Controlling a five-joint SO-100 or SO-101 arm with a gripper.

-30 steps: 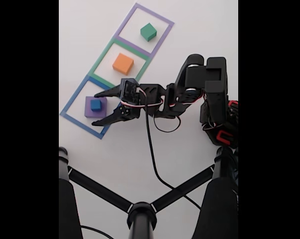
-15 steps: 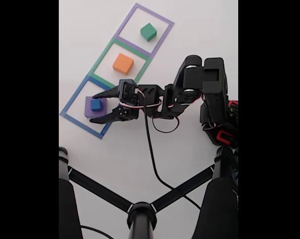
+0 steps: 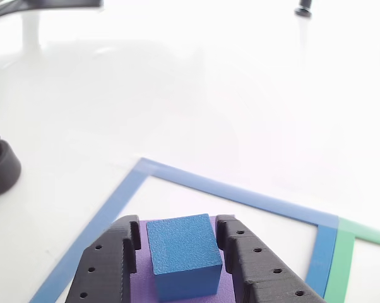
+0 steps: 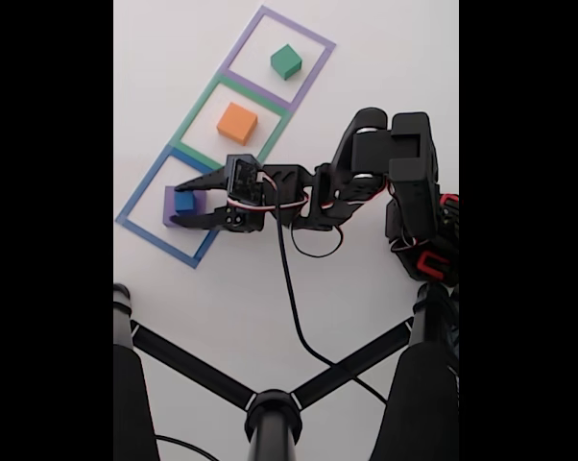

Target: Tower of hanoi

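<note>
A white table [image 4: 270, 288] carries three taped squares in a diagonal row: blue outline [image 4: 140, 197], green outline [image 4: 201, 106], purple outline [image 4: 313, 40]. In the fixed view the green block [image 4: 286, 60] sits inside the purple outline, the orange block [image 4: 237, 123] inside the green one, and the purple block [image 4: 170, 211] lies flat inside the blue one with the blue cube [image 4: 183, 203] on top of it.

The gripper [image 3: 176, 252] is down at that stack. In the other view its two black fingers [image 3: 108, 268] stand either side of the blue cube, jaws parted, close to its side faces. Whether they already touch it I cannot tell, and no squeeze shows on the cube.

The step in hand looks like taking the cube off the purple block. To do it well, the fingers should close on the cube's flat sides squarely and evenly, high enough that the tips do not drag or pinch the purple block beneath. The left finger overlaps that block's edge in the other view, so a straight, slow lift matters; a tilted pull could shift the base out of its square.
</note>
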